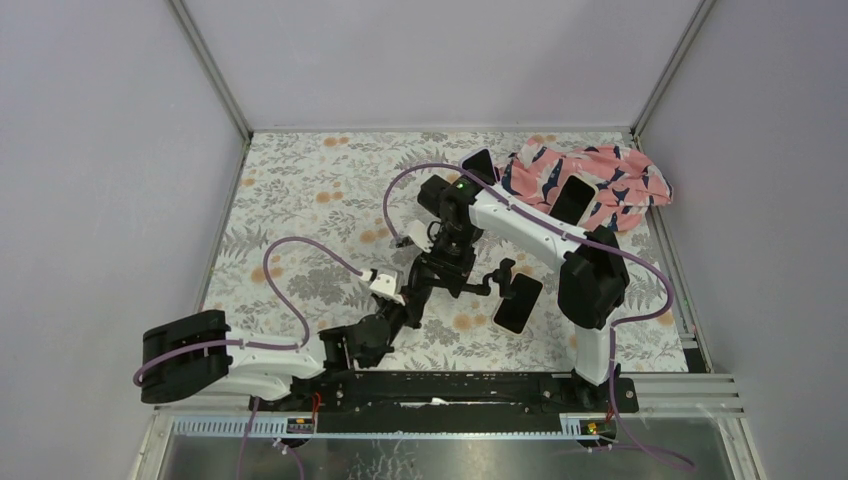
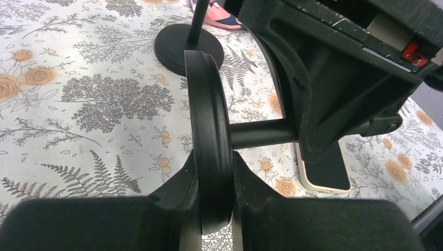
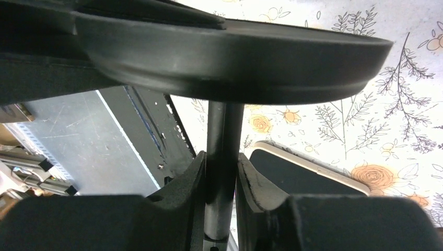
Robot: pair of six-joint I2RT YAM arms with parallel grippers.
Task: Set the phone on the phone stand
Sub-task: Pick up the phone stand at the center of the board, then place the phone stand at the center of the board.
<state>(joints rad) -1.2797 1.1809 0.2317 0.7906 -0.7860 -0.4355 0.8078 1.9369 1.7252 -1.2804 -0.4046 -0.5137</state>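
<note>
Clamping the black phone stand: left gripper closed on its disc base, right gripper on its thin stem.

The left arm lies low by the near edge and reaches right — the left gripper pinches the phone stand (tight on both sides). The right arm goes far, bends back near, and the right gripper squeezes the same stand.

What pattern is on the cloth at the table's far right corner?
Pink cloth with dark blue and white patches; top external view shows it best.
</note>
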